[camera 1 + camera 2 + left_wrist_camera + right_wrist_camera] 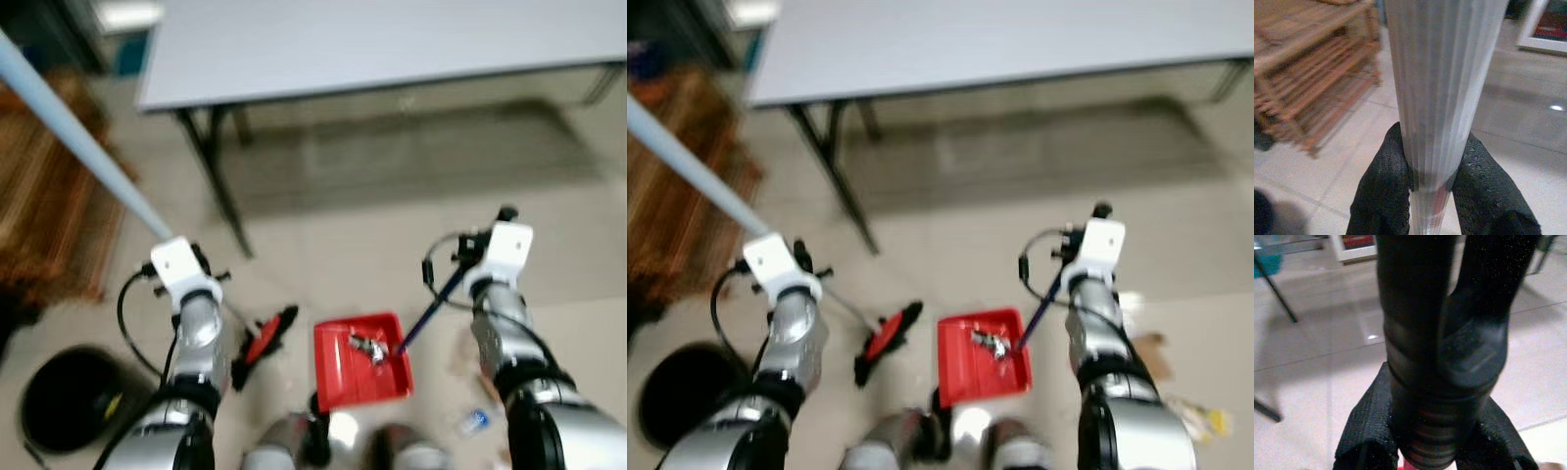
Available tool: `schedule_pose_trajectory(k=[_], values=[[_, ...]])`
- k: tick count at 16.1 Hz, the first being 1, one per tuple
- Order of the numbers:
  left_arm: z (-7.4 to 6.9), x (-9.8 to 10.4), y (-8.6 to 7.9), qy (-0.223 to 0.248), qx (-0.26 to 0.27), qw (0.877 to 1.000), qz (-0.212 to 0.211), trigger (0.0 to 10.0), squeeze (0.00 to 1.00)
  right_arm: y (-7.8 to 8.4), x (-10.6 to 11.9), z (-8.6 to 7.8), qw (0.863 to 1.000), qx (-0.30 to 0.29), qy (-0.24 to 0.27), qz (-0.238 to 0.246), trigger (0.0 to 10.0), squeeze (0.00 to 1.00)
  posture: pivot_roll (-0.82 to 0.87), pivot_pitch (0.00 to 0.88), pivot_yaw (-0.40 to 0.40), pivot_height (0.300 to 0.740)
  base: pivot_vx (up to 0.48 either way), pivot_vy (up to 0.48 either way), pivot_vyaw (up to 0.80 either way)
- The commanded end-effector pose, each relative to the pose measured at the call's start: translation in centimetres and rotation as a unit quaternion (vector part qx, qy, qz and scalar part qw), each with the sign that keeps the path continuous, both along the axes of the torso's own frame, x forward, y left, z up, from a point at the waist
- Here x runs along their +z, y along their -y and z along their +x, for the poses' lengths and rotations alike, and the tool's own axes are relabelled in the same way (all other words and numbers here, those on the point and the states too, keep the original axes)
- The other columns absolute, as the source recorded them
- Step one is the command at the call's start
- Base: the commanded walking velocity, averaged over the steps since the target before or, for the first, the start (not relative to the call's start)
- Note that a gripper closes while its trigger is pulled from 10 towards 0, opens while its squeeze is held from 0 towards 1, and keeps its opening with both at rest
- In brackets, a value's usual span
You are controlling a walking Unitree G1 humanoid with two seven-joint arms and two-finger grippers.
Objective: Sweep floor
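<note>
The left hand [1432, 188] is clamped on the long pale blue ribbed broom handle [69, 132], whose red-and-black brush head [263, 343] rests on the beige tiled floor [343, 245]. The right hand [1435, 431] grips the black dustpan handle [431, 308]; the red plastic dustpan [358, 362], holding debris, sits beside the brush head.

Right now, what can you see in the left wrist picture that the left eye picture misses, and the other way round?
The left wrist view alone shows the left gripper's black fingers pressed on either side of the ribbed pale broom handle, with a wooden slatted rack behind. The left eye view alone shows the red broom head on the floor, the red dustpan holding some debris, the right gripper on the dustpan's dark handle, the grey table and a black bin. Both show the broom handle and the tiled floor.
</note>
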State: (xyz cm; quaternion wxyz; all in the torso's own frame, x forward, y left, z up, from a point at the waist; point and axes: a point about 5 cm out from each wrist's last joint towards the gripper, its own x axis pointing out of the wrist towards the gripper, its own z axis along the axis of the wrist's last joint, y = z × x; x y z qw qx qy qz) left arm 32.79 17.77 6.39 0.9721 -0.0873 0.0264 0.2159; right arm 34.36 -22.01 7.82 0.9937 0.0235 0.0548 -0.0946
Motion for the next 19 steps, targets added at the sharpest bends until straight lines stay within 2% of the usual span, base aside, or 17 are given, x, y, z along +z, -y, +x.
schedule_pose_trajectory(k=[1,5,7,8,10,11,12,15,19], values=[[-0.4,-0.5,-0.3,-0.007,0.002,1.000,-0.001,10.0,0.00,0.1,-0.5,-0.3,1.000,-0.003,-0.008,0.003,10.0,0.00,-0.19,0.186,0.142,0.740,0.000,0.000,0.80],[-0.3,-0.5,-0.3,-0.019,-0.001,1.000,0.007,10.0,0.00,0.1,-0.5,-0.3,1.000,-0.004,-0.009,0.003,10.0,0.00,-0.19,0.187,0.146,0.740,0.000,0.000,0.80],[-0.2,-0.8,-0.3,-0.045,0.008,0.999,0.021,10.0,0.00,0.2,-0.5,-0.3,1.000,-0.005,-0.010,0.002,10.0,0.00,-0.19,0.187,0.146,0.740,0.000,0.000,0.80],[0.0,-0.7,-0.1,-0.051,-0.011,0.998,0.024,10.0,0.00,0.2,-0.5,-0.3,1.000,-0.005,-0.010,0.003,10.0,0.00,-0.19,0.186,0.145,0.740,0.000,0.000,0.80],[0.3,-0.7,0.5,-0.049,-0.080,0.996,0.007,10.0,0.00,0.2,-0.5,-0.3,1.000,-0.003,-0.011,0.003,10.0,0.00,-0.19,0.186,0.146,0.740,0.000,0.000,0.80],[0.2,-0.8,0.4,-0.043,-0.080,0.996,-0.008,10.0,0.00,0.3,-0.5,-0.4,1.000,-0.003,-0.011,0.003,10.0,0.00,-0.20,0.187,0.147,0.740,0.000,0.000,0.55],[0.1,-1.1,0.3,-0.047,-0.063,0.997,-0.026,10.0,0.00,0.4,-0.6,-0.4,1.000,-0.004,-0.011,0.002,10.0,0.00,-0.20,0.187,0.148,0.740,0.000,0.000,0.00],[0.5,-0.6,1.0,-0.040,-0.092,0.994,-0.031,10.0,0.00,0.8,-0.7,-0.7,1.000,-0.008,-0.012,0.001,10.0,0.00,-0.20,0.186,0.148,0.740,0.000,0.000,0.00],[0.6,-0.6,0.9,-0.040,-0.090,0.994,-0.040,10.0,0.00,0.8,-0.7,-0.6,1.000,-0.008,-0.013,0.000,10.0,0.00,-0.20,0.182,0.148,0.740,0.000,0.000,0.00]])
